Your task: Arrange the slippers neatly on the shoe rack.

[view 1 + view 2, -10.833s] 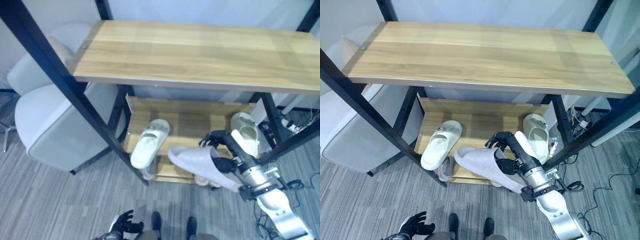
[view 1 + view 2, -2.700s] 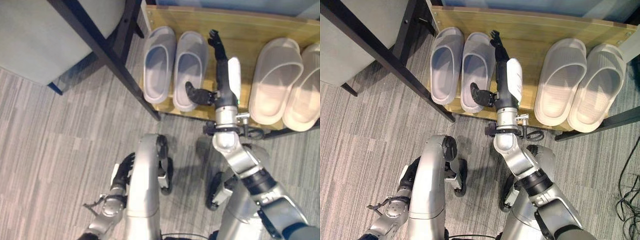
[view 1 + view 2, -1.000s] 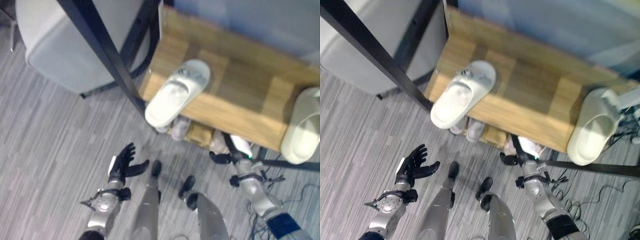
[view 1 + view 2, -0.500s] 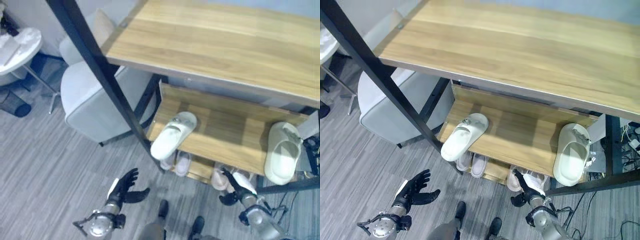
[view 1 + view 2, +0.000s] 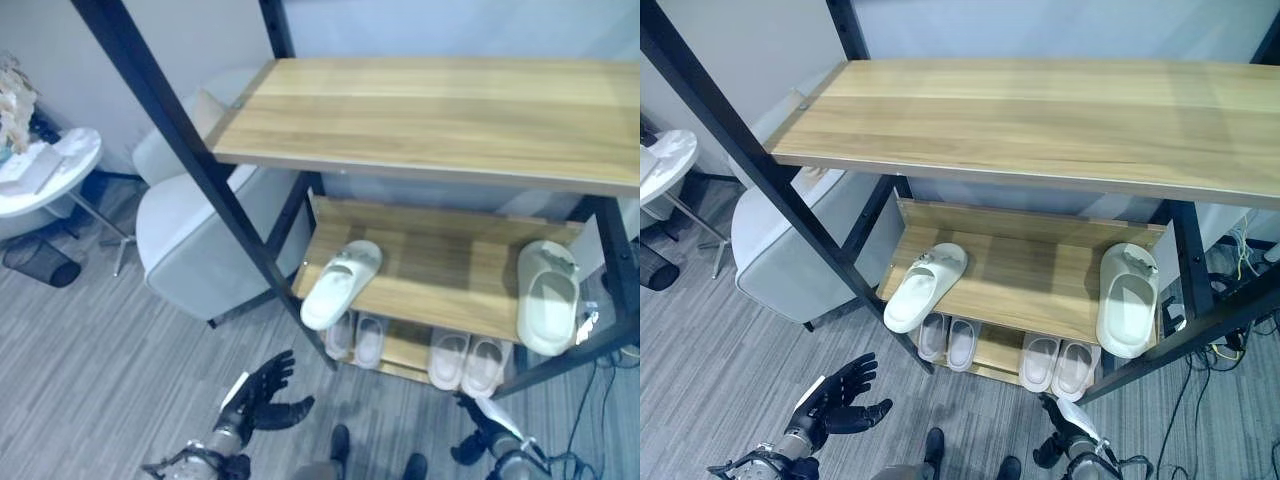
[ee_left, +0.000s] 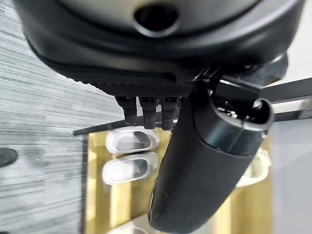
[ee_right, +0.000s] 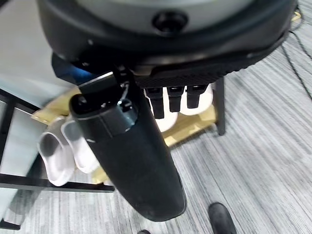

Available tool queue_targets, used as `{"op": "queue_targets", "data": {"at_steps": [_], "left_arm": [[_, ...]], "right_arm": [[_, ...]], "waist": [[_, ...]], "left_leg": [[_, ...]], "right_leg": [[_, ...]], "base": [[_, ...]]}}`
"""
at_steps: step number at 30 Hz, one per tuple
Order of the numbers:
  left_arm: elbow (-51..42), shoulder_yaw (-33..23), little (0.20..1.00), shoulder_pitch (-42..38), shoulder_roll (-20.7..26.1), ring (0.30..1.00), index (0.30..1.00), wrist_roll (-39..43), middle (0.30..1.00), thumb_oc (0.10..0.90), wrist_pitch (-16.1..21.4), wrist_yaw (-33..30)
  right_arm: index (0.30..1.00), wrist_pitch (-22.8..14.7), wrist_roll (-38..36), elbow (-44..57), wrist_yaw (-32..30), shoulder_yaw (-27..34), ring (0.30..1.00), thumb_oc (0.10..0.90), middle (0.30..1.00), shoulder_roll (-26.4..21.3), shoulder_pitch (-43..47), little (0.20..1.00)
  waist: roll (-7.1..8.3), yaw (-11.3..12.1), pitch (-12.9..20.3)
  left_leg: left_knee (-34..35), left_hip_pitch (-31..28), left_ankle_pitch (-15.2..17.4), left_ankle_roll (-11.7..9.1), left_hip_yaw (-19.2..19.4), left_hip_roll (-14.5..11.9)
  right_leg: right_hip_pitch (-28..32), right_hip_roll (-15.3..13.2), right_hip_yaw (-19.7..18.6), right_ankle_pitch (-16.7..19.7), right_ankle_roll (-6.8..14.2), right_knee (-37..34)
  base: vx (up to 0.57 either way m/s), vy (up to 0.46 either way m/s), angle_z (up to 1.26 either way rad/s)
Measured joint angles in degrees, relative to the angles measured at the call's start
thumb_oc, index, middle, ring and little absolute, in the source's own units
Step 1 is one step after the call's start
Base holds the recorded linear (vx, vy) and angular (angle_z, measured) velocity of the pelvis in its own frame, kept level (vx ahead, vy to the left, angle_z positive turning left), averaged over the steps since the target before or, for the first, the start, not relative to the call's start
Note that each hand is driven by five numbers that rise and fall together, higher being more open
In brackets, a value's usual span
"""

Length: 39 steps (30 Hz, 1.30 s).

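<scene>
Grey armchair (image 5: 190,245), striped grey floor (image 5: 90,370)

Both eye views look down on the shoe rack (image 5: 1020,120); wrist views sit close, sharing its lowest shelf.

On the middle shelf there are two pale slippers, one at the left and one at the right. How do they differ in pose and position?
The left slipper lies at an angle, and one end sticks out past the front edge of the middle shelf. The right slipper points almost straight back, though it too overhangs the front edge a little. The left one sits beside the black post, the right one near the shelf's right end. Both are pale, closed-toed slides, lying upright.
</scene>
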<state>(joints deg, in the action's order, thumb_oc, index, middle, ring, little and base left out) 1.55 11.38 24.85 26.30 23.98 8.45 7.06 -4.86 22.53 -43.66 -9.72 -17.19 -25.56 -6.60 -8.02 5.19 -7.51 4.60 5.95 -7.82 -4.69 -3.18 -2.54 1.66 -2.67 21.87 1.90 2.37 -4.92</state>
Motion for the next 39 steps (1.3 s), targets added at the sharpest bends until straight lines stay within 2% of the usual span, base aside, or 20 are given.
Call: {"op": "queue_targets", "data": {"at_steps": [5,11,18,23,31,39], "left_arm": [[-6.5,-3.0,0.900,0.6,0.0,0.900,0.900,3.0,0.900,0.800,-0.2,0.5],[-10.8,-3.1,0.900,-3.4,-0.3,0.900,0.900,5.2,0.900,0.800,-0.2,0.9],[-11.1,0.7,0.900,-11.2,-1.1,0.900,0.900,7.2,0.900,0.800,-0.2,-0.5],[-10.6,1.0,0.900,-13.3,-2.9,0.900,0.900,6.9,0.900,0.800,-0.2,-3.3],[-9.5,1.9,0.900,-18.1,-2.9,0.900,0.900,2.0,0.900,0.800,0.8,-8.8],[-6.1,1.8,0.900,-21.8,-2.1,0.900,0.900,-11.4,0.900,0.800,1.0,-14.0]], "right_arm": [[0.900,0.2,1.0,-0.3,0.5,-0.1,0.900,0.800,0.900,0.2,-0.3,0.900],[0.900,0.3,1.9,-2.1,1.0,-0.3,0.900,0.800,0.900,0.8,1.0,0.900],[0.900,1.2,2.0,-2.4,1.0,-0.7,0.900,0.800,0.900,0.7,2.1,0.900],[0.900,1.4,2.0,-2.8,0.9,-0.7,0.900,0.800,0.900,0.7,1.9,0.900],[0.900,1.5,2.0,-4.0,-0.3,-0.6,0.900,0.800,0.900,0.7,2.0,0.900],[0.900,1.5,1.6,-4.0,-0.6,-0.5,0.900,0.800,0.900,0.7,1.8,0.900]], "waist": [[-0.59,0.8,0.4],[-0.69,1.5,0.5],[-1.65,0.8,0.6],[-2.11,-0.8,0.7],[-2.14,-1.9,0.6],[-1.87,-2.1,0.4]], "left_leg": [[-0.1,0.0,0.0,0.0,-0.1,-0.1],[-0.1,0.0,-0.3,0.3,-0.1,-0.1],[-0.1,0.8,-0.4,0.0,0.4,-0.1],[-0.1,0.9,-0.5,0.3,1.4,0.0],[-0.1,1.0,-0.4,0.0,1.7,0.0],[-0.1,2.3,-0.2,-0.3,3.1,-0.2]], "right_leg": [[0.0,0.1,0.1,0.1,-0.1,0.0],[0.0,0.1,0.2,0.1,-0.1,0.0],[-1.1,-0.1,-0.4,0.2,-0.1,0.0],[-1.5,-0.2,-0.9,0.2,-0.1,0.0],[-1.8,-0.3,-1.3,0.1,0.0,0.0],[-3.8,-0.3,-2.6,0.5,0.0,0.0]], "base": [[0.00,-0.031,0.00],[0.00,0.000,0.00],[0.01,0.010,-0.03],[0.03,0.004,-0.06],[0.01,0.002,-0.02],[0.01,0.005,-0.10]]}}
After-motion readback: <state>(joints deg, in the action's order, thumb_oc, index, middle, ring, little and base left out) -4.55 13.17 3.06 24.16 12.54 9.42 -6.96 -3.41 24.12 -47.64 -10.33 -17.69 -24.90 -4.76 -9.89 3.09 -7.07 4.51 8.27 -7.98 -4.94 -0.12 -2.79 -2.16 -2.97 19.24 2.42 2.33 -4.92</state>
